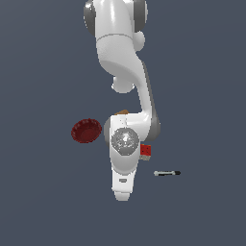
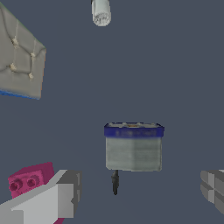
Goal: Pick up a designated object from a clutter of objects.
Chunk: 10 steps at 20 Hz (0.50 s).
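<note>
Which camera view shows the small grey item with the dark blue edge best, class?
The wrist view. There the grey item with the dark blue edge sits near the centre, unobstructed, with its blue edge and thin dark stub clear, between the open fingers. In the exterior view it is not visible; the arm covers that spot.

Designated object (image 2: 133,148): small grey block, dark blue band along one edge, thin dark stub on the opposite side. Lies flat on the floor, between the two gripper fingers and ahead of them, touching neither.

Pink brick (image 2: 28,180): studs up, just beside one finger, partly hidden behind it, apart from the grey block.
</note>
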Available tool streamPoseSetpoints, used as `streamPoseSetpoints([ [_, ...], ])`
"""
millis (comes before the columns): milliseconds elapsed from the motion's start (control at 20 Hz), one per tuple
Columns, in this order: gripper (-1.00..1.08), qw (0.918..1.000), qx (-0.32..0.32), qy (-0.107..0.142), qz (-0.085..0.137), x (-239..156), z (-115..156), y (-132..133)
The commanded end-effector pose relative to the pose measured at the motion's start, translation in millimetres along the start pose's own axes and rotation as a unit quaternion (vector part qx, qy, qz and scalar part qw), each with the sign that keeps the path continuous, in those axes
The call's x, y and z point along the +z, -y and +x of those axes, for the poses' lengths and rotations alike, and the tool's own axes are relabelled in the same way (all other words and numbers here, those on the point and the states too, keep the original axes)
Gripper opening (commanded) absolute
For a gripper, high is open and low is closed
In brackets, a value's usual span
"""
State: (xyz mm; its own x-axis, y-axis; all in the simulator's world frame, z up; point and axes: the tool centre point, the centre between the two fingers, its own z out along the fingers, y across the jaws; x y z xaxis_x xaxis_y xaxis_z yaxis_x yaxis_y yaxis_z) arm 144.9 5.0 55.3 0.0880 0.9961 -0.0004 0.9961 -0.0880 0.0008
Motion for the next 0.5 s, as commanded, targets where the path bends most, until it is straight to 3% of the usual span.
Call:
streamPoseSetpoints([
  [0,1.0,1.0,-0.001,0.0,0.001,10.4,0.1,0.7],
  [450,1.0,1.0,-0.002,0.0,0.0,43.1,0.1,0.6],
])
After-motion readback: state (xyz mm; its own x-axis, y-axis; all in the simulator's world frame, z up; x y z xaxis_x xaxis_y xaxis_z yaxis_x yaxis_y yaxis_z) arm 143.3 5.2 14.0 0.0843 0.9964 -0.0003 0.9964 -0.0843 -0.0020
